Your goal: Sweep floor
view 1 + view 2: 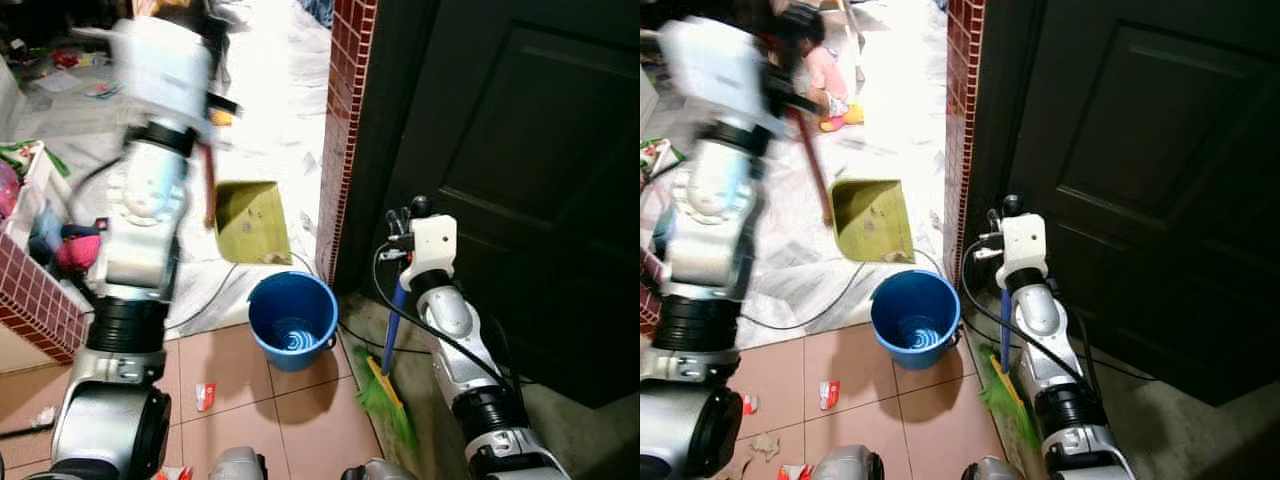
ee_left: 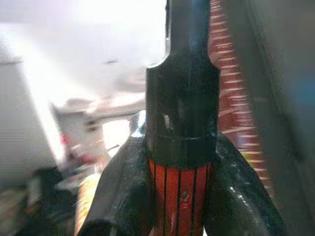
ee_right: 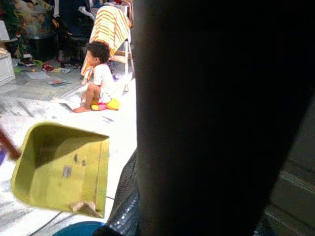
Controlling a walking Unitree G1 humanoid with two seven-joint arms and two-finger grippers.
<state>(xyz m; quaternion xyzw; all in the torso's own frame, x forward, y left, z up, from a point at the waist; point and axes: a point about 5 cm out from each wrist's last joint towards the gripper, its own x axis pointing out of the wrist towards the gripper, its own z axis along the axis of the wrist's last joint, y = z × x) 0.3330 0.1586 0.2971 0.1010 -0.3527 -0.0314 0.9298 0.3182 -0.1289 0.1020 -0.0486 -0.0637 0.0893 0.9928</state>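
left eye view: left gripper (image 1: 207, 100) clamps dustpan handle (image 1: 208, 185); dustpan (image 1: 250, 222) hangs below it, just beyond bucket (image 1: 291, 318). right gripper (image 1: 403, 232) grips broom (image 1: 388, 385) below it. risk: swinging tips debris past bucket; child (image 3: 98, 78) sits beyond.

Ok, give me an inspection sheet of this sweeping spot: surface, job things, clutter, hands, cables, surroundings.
Surface: pink tile floor near the robot, pale floor beyond the doorway.
Job's things: yellow-green dustpan held just beyond the blue bucket, on a red handle; broom with blue stick and green bristles beside the dark door.
Clutter: paper scraps on the tiles.
Hands: left hand shut on the red handle; right hand at the broom stick, grip hidden.
Cables: black cord across the floor toward the bucket.
Surroundings: red brick pillar; a child sitting on the floor beyond the dustpan.
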